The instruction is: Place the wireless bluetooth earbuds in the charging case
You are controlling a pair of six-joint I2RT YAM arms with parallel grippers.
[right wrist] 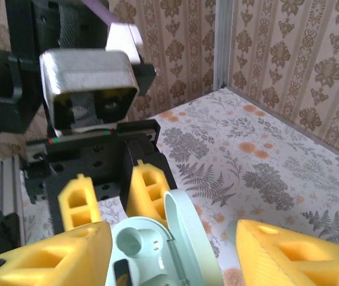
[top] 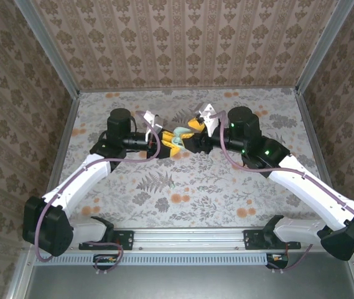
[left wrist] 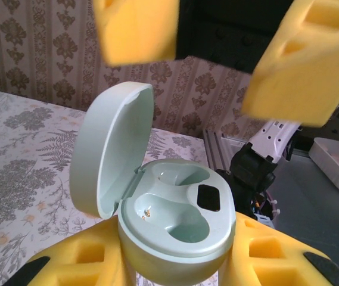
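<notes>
**Case open in left gripper, right gripper spread above it**

Left gripper [top: 173, 144] is clamped on the case [left wrist: 178, 229]; its yellow pads [left wrist: 92, 256] press the base from both sides. The case sits raised over the middle of the table [top: 164, 184], between the two arms. The lid [left wrist: 112, 146] is swung up, roughly upright, on the left in the left wrist view. Two wells [left wrist: 181, 217] face up, with small gold contacts visible in the nearer one; a dark rectangular patch [left wrist: 208, 198] sits on the top face beside them.

Right gripper [top: 195, 131] has its fingers apart and hangs just above the case. In the left wrist view one yellow finger [left wrist: 134, 30] is over the lid and the other is off to the right; neither touches the case. In the right wrist view the case sits low between that gripper's own fingers, lid nearly edge-on, with the left gripper's pads beyond it.
</notes>
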